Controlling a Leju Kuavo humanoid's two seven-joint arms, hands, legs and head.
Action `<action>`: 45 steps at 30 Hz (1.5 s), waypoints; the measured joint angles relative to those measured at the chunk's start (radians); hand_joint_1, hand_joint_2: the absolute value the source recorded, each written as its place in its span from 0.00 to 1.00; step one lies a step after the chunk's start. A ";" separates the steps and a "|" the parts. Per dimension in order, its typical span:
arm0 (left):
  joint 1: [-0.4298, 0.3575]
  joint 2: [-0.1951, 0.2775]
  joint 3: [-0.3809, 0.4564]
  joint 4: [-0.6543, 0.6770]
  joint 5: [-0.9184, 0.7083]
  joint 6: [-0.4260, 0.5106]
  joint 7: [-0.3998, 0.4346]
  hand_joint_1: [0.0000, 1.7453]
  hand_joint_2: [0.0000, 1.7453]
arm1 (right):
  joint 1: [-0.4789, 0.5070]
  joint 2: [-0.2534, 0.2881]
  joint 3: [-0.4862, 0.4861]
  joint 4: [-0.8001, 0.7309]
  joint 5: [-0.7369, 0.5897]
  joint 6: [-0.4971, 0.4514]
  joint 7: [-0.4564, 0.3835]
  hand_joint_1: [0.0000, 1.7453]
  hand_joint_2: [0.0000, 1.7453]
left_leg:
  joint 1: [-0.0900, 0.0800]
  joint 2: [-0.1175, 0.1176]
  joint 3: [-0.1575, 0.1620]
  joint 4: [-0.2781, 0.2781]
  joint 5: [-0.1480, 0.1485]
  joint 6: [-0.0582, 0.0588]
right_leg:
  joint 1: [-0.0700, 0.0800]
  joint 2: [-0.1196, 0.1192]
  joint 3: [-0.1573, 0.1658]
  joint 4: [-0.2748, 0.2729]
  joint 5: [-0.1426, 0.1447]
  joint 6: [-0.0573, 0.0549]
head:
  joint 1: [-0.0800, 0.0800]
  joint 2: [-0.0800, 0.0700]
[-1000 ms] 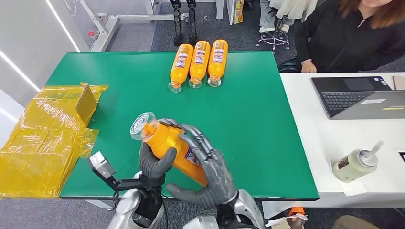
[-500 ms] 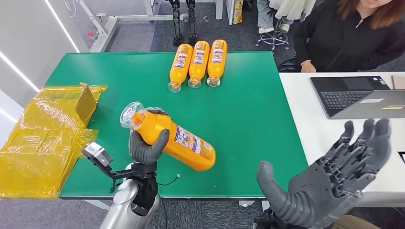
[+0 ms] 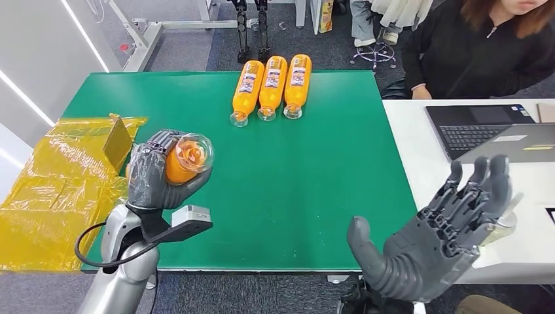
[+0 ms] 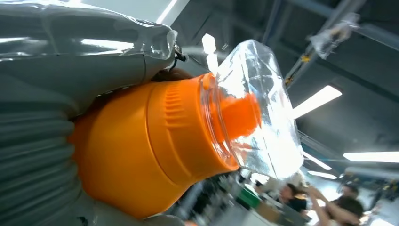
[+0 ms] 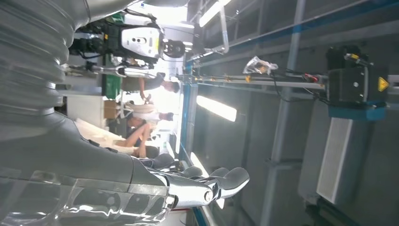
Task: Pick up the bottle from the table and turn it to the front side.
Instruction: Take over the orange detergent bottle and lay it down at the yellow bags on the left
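My right hand is up near the front edge of the green surface, palm open, fingers spread wide and holding nothing. My left hand is raised over the surface's left side with its fingers wrapped around the orange plastic bottle with the clear domed cap, lifted off the surface with that cap pointing up toward my head. Farther off, three orange labelled bottles lie side by side near the far edge, caps toward me.
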 joint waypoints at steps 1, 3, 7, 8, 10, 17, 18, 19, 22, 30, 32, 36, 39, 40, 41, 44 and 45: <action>-0.004 0.023 -0.001 -0.007 -0.033 -0.023 0.016 0.99 1.00 | -0.001 -0.002 0.000 0.009 -0.005 0.000 0.000 0.00 1.00 | 0.000 0.000 0.000 0.000 0.000 0.000 | 0.000 0.000 0.000 0.000 0.000 0.000 | 0.000 0.000; -0.013 0.071 -0.005 -0.015 -0.067 -0.089 0.037 0.98 1.00 | 0.000 -0.005 0.000 0.025 -0.010 0.000 0.000 0.00 1.00 | 0.000 0.000 0.000 0.000 0.000 0.000 | 0.000 0.000 0.000 0.000 0.000 0.000 | 0.000 0.000; -0.030 0.167 -0.020 -0.011 -0.099 -0.182 0.062 1.00 1.00 | 0.010 -0.011 -0.001 0.044 -0.011 0.000 0.000 0.00 1.00 | 0.000 0.001 0.000 0.000 0.001 -0.001 | 0.000 0.001 0.000 0.000 0.000 0.000 | 0.000 0.000; -0.035 0.187 -0.022 -0.005 -0.107 -0.189 0.067 1.00 1.00 | 0.013 -0.011 -0.002 0.047 -0.011 0.000 0.000 0.00 1.00 | 0.000 0.001 0.000 0.000 0.001 -0.001 | 0.000 0.001 -0.001 0.000 0.000 0.000 | 0.000 0.000; -0.046 0.225 -0.025 0.017 -0.128 -0.193 0.081 1.00 1.00 | 0.020 -0.012 -0.002 0.053 -0.011 0.000 0.000 0.00 1.00 | 0.000 0.001 0.000 0.000 0.000 -0.001 | 0.000 0.002 -0.001 0.000 0.000 0.000 | 0.000 0.000; -0.124 0.284 -0.030 0.324 -0.209 -0.031 0.142 1.00 1.00 | 0.044 -0.014 -0.003 0.069 -0.022 0.000 0.000 0.00 1.00 | 0.000 0.003 0.000 0.000 0.001 -0.001 | 0.000 0.003 -0.001 0.000 0.001 -0.001 | 0.000 0.000; -0.136 0.284 -0.030 0.384 -0.223 -0.002 0.160 1.00 1.00 | 0.047 -0.014 -0.003 0.071 -0.023 0.000 0.000 0.00 1.00 | 0.000 0.003 0.000 0.000 0.001 -0.001 | 0.000 0.004 -0.001 0.000 0.001 -0.001 | 0.000 0.000; -0.148 0.283 -0.030 0.441 -0.233 0.019 0.177 1.00 1.00 | 0.051 -0.014 -0.004 0.072 -0.024 0.000 0.000 0.00 1.00 | 0.000 0.004 0.000 0.000 0.001 -0.001 | 0.000 0.004 -0.002 0.000 0.001 -0.002 | 0.000 0.000; -0.188 0.280 -0.030 0.600 -0.257 0.049 0.224 1.00 1.00 | 0.055 -0.014 -0.005 0.077 -0.024 0.000 0.000 0.00 1.00 | 0.000 0.005 0.000 0.000 0.001 -0.001 | 0.000 0.005 -0.002 0.000 0.001 -0.002 | 0.000 0.000; -0.261 0.272 -0.030 0.878 -0.306 0.034 0.294 0.23 1.00 | 0.055 -0.015 -0.007 0.088 -0.023 0.000 0.000 0.00 1.00 | 0.000 0.005 0.000 0.000 0.001 -0.001 | 0.000 0.005 -0.003 0.000 0.001 -0.002 | 0.000 0.000; -0.268 0.271 -0.030 0.913 -0.308 0.029 0.300 0.04 1.00 | 0.056 -0.015 -0.008 0.090 -0.023 0.000 0.000 0.00 1.00 | 0.000 0.005 0.000 0.000 0.001 -0.001 | 0.000 0.006 -0.003 0.000 0.001 -0.002 | 0.000 0.000; -0.283 0.272 -0.030 0.953 -0.303 0.038 0.302 0.00 1.00 | 0.058 -0.015 -0.009 0.095 -0.025 0.000 0.000 0.00 1.00 | 0.000 0.005 0.000 -0.001 0.001 -0.001 | 0.000 0.005 -0.003 0.000 0.001 -0.002 | 0.000 0.000; -0.295 0.274 -0.030 0.969 -0.303 0.047 0.299 0.00 1.00 | 0.058 -0.016 -0.009 0.101 -0.031 0.000 0.000 0.00 1.00 | 0.000 0.005 0.000 -0.001 0.001 -0.001 | 0.000 0.005 -0.003 0.000 0.002 -0.002 | 0.000 0.000; -0.297 0.275 -0.030 0.973 -0.304 0.051 0.297 0.00 1.00 | 0.058 -0.017 -0.009 0.104 -0.032 0.000 0.000 0.00 1.00 | 0.000 0.005 0.000 -0.001 0.001 -0.002 | 0.000 0.005 -0.003 0.000 0.002 -0.003 | 0.000 0.000; -0.298 0.276 -0.030 0.975 -0.304 0.056 0.294 0.00 1.00 | 0.058 -0.017 -0.009 0.106 -0.032 0.000 0.000 0.00 1.00 | 0.000 0.005 0.000 -0.001 0.001 -0.002 | 0.000 0.005 -0.003 0.000 0.002 -0.003 | 0.000 0.000; -0.298 0.282 -0.030 0.980 -0.306 0.067 0.285 0.00 1.00 | 0.058 -0.018 -0.009 0.113 -0.032 0.000 0.000 0.00 1.00 | 0.000 0.005 0.000 -0.001 0.001 -0.002 | 0.000 0.005 -0.003 0.001 0.002 -0.003 | 0.000 0.000; -0.298 0.283 -0.030 0.982 -0.306 0.069 0.284 0.00 1.00 | 0.058 -0.018 -0.009 0.114 -0.032 0.000 0.000 0.00 1.00 | 0.000 0.005 0.000 -0.001 0.001 -0.002 | 0.000 0.005 -0.003 0.001 0.002 -0.003 | 0.000 0.000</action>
